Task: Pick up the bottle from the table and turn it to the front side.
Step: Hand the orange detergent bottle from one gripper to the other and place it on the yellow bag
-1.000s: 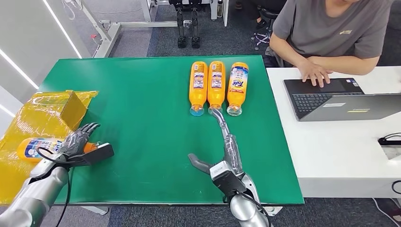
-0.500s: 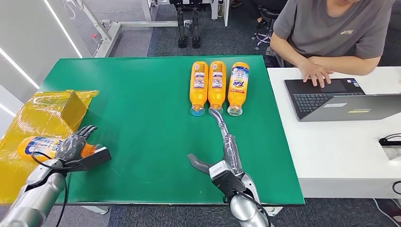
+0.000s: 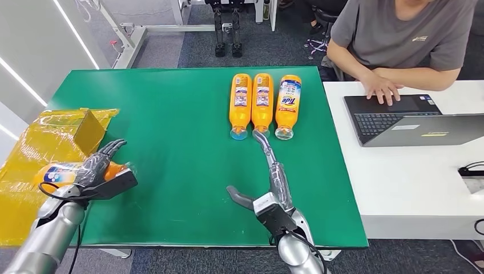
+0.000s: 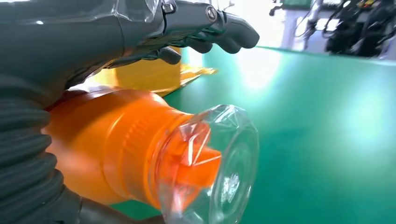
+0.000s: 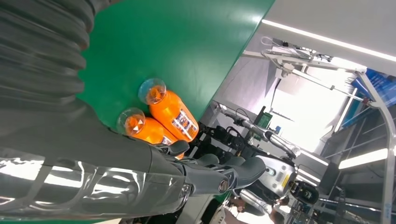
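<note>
Gripping an orange bottle [image 3: 63, 173] over the yellow plastic sheet [image 3: 34, 151] at about 8 o'clock on the green table [image 3: 171, 125], the left hand [image 3: 97, 168] has its dark fingers draped over the top and its thick grey thumb underneath. Up close in the left wrist view, the bottle [image 4: 112, 149] is smooth glossy orange plastic with a ribbed neck, capped by a clear faceted lid [image 4: 219, 163] with an orange spout inside. Most of its label is hidden by the hand, so I can't tell which face is up.

The right hand [image 3: 268, 171] is empty and loose, fingers stretched flat, pointing to 12 o'clock, its fingertip [image 3: 260, 137] just short of three more bottles [image 3: 262, 103]. Those lie side by side, touching, caps toward the robot, labels up. The right wrist view catches two of them, the rest cut off by the hand's ribbed cover.

A yellow box [image 3: 85, 128] sits on the sheet. At 2 o'clock, a person [image 3: 399, 40] sits at a white table [image 3: 411, 188], one hand on a laptop [image 3: 399, 117].
</note>
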Tool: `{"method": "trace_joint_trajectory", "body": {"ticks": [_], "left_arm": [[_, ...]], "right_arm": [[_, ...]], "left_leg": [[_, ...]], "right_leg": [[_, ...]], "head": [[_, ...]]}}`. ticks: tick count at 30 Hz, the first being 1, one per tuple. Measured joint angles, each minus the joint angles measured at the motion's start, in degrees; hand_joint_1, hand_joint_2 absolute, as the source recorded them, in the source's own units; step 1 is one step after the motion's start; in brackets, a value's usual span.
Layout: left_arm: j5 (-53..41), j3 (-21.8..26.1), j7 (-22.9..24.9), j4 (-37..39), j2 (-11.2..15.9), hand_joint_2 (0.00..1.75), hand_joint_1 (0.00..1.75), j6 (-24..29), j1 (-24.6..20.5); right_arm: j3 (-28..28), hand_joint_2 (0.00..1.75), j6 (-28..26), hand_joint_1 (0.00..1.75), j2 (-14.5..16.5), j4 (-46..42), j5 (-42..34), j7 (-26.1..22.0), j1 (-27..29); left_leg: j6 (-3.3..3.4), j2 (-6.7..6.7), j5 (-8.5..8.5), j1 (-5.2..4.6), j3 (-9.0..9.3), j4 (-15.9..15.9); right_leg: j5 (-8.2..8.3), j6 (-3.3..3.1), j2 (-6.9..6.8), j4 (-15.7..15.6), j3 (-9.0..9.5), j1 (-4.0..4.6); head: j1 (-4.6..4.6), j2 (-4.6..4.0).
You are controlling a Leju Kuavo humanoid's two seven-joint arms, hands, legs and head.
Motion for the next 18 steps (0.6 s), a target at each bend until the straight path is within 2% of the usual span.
{"method": "trace_joint_trajectory", "body": {"ticks": [7,18], "left_arm": [[12.24,-0.43,-0.56,-8.10,-0.78,1.75,0.00,-4.18,2.73],[18.30,-0.99,-0.64,-15.54,-1.01,1.75,0.00,-7.55,7.22]], "right_arm": [[0.00,1.75,-0.65,0.00,0.00,0.37,-0.54,-0.15,0.03],[-0.02,1.75,-1.00,0.00,0.00,1.08,-1.32,-0.54,0.49]], "left_leg": [[0.00,0.00,0.00,0.00,-0.11,0.00],[0.00,0.01,0.00,0.00,-0.15,0.00]], "right_leg": [[0.00,0.00,0.00,0.00,-0.11,0.00],[0.00,0.00,0.00,-0.01,-0.16,0.00]], "head": [[0.00,0.00],[0.01,0.00]]}}
